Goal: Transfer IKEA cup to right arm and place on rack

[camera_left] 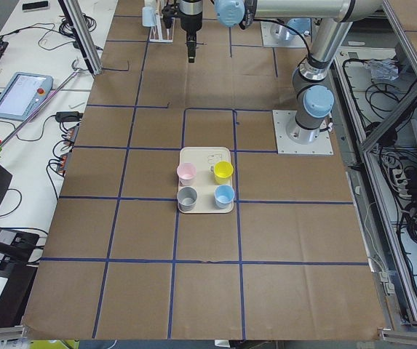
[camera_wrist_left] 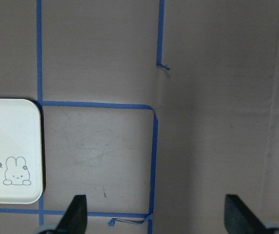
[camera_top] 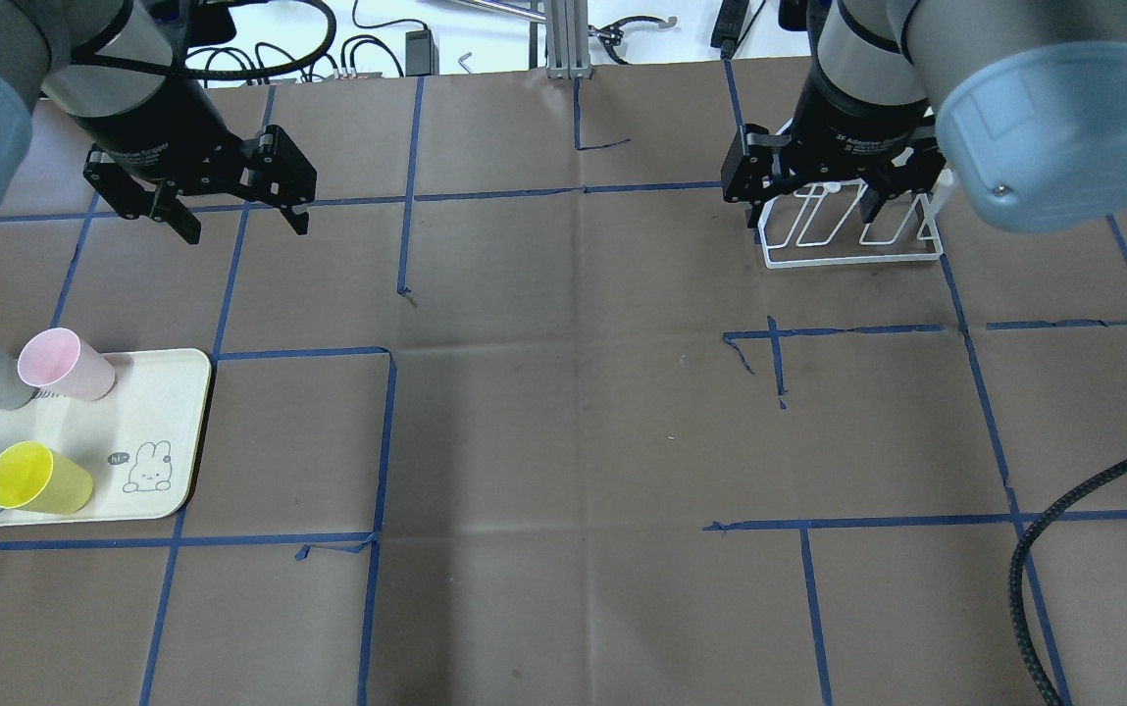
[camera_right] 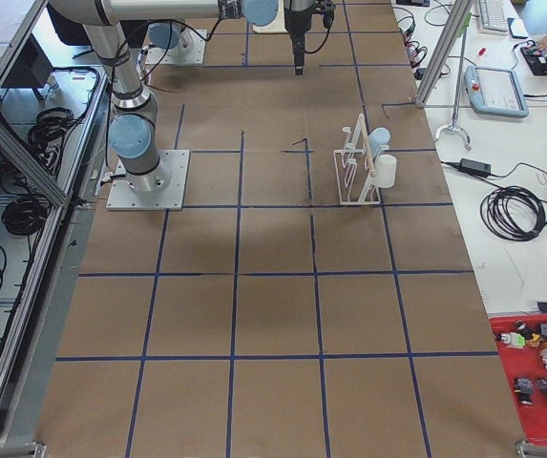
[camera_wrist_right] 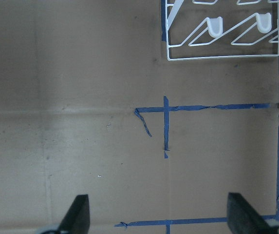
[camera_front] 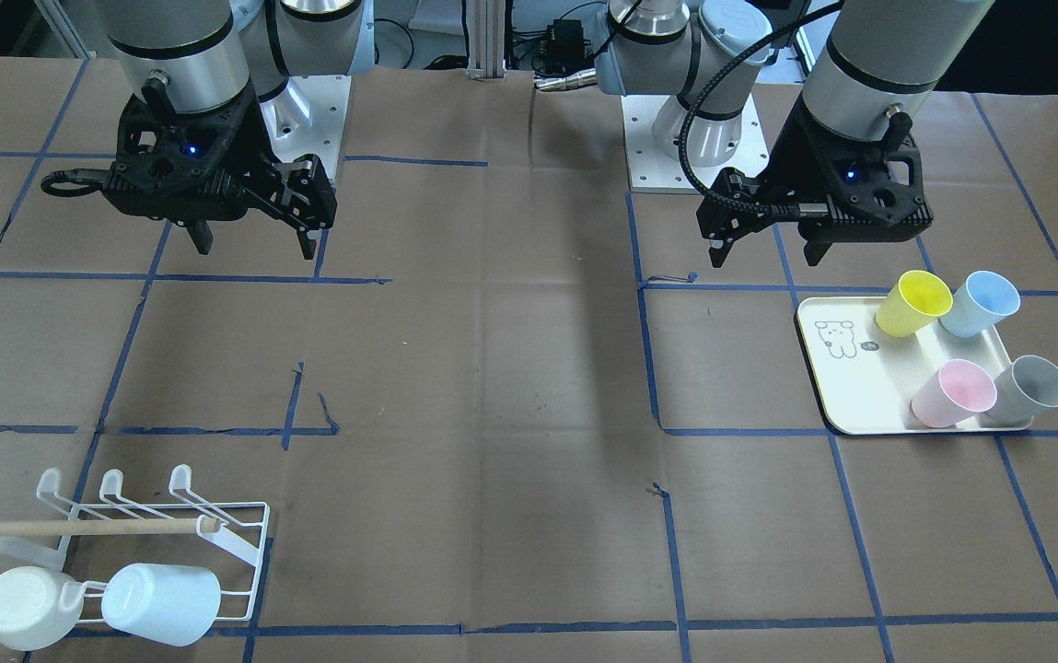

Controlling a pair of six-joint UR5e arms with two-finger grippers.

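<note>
Four cups stand on a cream bunny tray (camera_front: pixel 846 391): yellow (camera_front: pixel 912 304), blue (camera_front: pixel 980 304), pink (camera_front: pixel 952 394) and grey (camera_front: pixel 1030 391). My left gripper (camera_front: pixel 763 253) hangs open and empty above the table, beside the tray's robot-side edge. The white wire rack (camera_front: pixel 248 552) with a wooden dowel (camera_front: pixel 77 528) lies at the far side of the table. A white cup (camera_front: pixel 27 608) and a pale blue cup (camera_front: pixel 160 603) hang on it. My right gripper (camera_top: pixel 814 214) is open and empty, high above the table near the rack (camera_top: pixel 852 262).
The table is covered in brown paper with a blue tape grid (camera_top: pixel 391 441). A black cable (camera_top: pixel 1063 549) loops in at the overhead view's right edge. In the left wrist view the tray's corner (camera_wrist_left: pixel 8 146) is at left; the rack's edge (camera_wrist_right: pixel 222 57) tops the right wrist view.
</note>
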